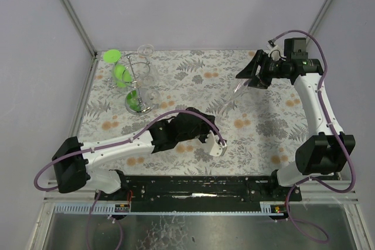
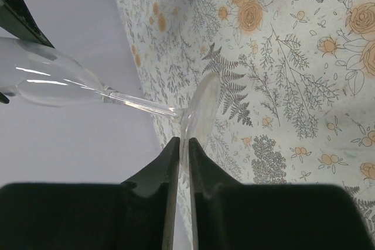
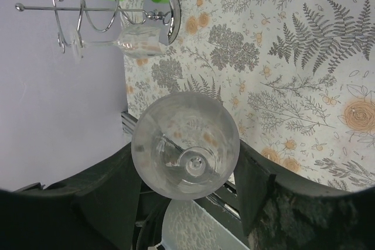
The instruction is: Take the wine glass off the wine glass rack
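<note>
Glass is seen from above off the rack, over the counter. At the left wrist, its foot is pinched in the narrow left claw. At the right wrist, its bowl is gripped by the right claw.

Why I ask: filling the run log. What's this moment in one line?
clear wine glass off silver wire rack | right hand grips bowl | left hand pinches foot rim
</note>
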`<control>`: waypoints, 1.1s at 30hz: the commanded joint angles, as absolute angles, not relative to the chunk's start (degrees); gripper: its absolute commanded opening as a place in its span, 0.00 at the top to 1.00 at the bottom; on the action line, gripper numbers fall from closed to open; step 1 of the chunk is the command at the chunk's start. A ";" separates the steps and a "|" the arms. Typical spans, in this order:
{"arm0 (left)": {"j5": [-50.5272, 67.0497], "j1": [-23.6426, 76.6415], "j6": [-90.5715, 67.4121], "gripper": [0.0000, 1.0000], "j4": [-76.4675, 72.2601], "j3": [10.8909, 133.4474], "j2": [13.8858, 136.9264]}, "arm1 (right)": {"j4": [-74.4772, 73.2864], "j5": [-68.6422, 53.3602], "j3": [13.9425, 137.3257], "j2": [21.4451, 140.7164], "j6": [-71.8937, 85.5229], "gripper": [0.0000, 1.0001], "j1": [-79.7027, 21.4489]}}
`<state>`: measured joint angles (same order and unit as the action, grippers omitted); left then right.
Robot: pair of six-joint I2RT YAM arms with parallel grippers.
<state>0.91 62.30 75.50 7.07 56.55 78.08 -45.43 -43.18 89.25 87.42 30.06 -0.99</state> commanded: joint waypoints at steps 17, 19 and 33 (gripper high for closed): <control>-4.38 62.92 70.12 0.02 3.41 60.37 80.10 | -47.02 -30.04 96.05 84.73 27.92 0.55 -1.34; -4.75 62.90 69.35 0.00 3.60 60.31 80.23 | -47.92 -28.07 96.80 84.58 27.28 0.55 -1.22; -5.88 62.58 59.59 0.00 6.82 65.13 80.91 | -48.51 -5.77 95.36 80.05 22.56 0.55 -1.05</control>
<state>-5.28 62.59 65.93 6.83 60.18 80.12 -51.35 -13.82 95.96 83.90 24.36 -1.06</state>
